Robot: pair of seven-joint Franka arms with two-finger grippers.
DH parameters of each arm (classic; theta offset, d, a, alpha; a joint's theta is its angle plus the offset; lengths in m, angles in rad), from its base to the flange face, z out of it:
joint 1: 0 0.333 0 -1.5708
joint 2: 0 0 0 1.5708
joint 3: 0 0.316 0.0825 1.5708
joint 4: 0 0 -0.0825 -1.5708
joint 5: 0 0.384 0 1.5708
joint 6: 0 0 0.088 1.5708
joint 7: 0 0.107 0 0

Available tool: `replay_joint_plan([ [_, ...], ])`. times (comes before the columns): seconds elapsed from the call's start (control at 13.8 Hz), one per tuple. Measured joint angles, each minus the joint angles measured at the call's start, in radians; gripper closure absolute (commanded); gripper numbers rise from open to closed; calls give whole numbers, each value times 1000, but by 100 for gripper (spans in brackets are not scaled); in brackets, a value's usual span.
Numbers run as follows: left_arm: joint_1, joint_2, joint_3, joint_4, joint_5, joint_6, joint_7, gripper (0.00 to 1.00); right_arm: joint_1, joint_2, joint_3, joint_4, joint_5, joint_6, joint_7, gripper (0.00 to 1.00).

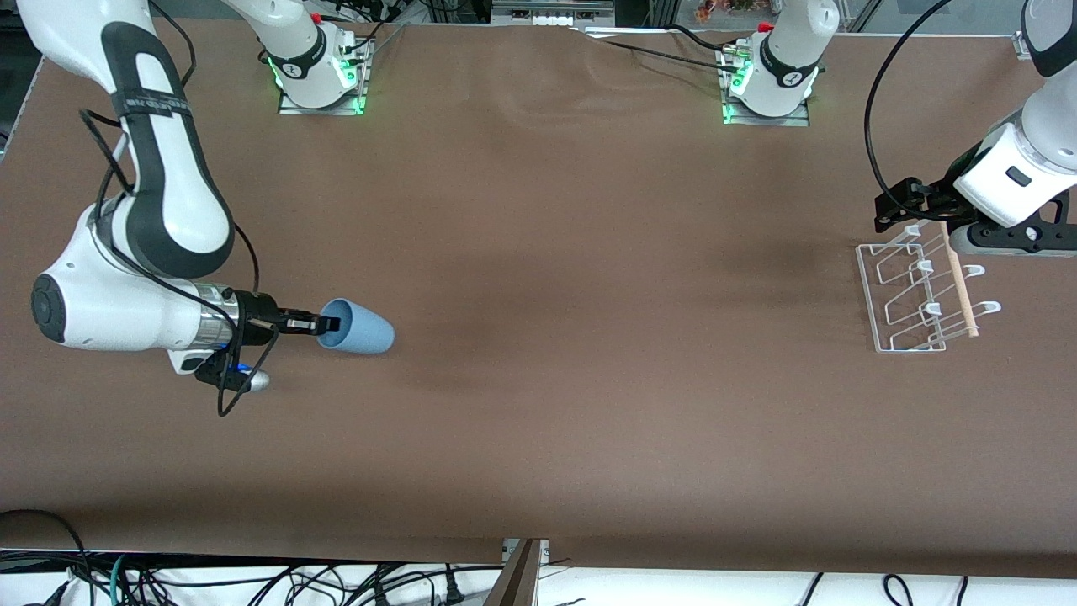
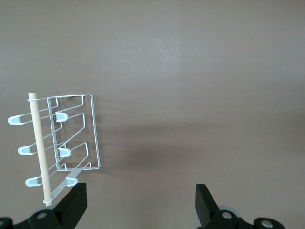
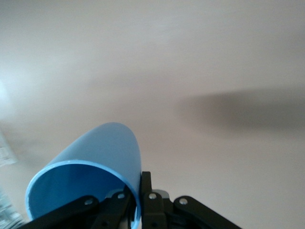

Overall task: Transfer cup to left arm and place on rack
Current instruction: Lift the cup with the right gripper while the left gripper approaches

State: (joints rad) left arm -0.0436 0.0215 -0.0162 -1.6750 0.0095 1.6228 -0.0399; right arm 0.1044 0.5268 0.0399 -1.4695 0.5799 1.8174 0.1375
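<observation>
While the cup (image 1: 358,328) is held on its side above the table (image 1: 538,379) in the front view, at about nine o'clock of the tabletop toward the right arm's end, its open mouth faces the right gripper (image 1: 320,323) and its narrower base points toward the table's middle. One finger of that gripper reaches into the mouth and the pair pinches the rim wall, the forearm running nearly level from the nine o'clock side. At about three o'clock, toward the left arm's end, the rack (image 1: 921,295) sits flat on the table with a dowel (image 1: 959,282) across its prongs. The left gripper (image 1: 896,206) waits over the table just at the rack's twelve o'clock edge; from this camera its fingers show as a dark cluster. Seen from the left wrist, the left gripper (image 2: 140,202) has its fingers (image 2: 76,202) spread wide with only bare table between them, and the rack (image 2: 76,138) lies close beside one fingertip, its dowel (image 2: 40,148) crossing three capped prongs. Seen from the right wrist, the cup (image 3: 93,176) fills the lower part of the frame, mouth toward the camera, and the right gripper (image 3: 136,200) has its fingers (image 3: 150,200) closed narrowly on the rim, one inside the wall and one outside.
</observation>
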Motion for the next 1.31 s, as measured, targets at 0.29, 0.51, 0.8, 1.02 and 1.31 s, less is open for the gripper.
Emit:
replay_joint_plan([
  [0.29, -28, 27, -10, -3, -19, -17, 0, 0, 9, 5, 72, 27, 119, 4, 12, 100],
  [0.51, -90, 35, -23, 3, -40, -17, 4, 0, 22, 30, 156, 85, 137, 43, 19, 100],
  [0.8, -156, 83, -36, 53, -94, -12, 143, 0, 94, 59, 209, 103, 246, 186, 25, 100],
  [1.02, -153, 136, -33, 115, -260, -9, 306, 0, 158, 72, 211, 104, 264, 253, 53, 100],
  [1.31, -156, 155, -36, 139, -454, 25, 509, 0, 202, 87, 212, 138, 266, 303, 118, 100],
])
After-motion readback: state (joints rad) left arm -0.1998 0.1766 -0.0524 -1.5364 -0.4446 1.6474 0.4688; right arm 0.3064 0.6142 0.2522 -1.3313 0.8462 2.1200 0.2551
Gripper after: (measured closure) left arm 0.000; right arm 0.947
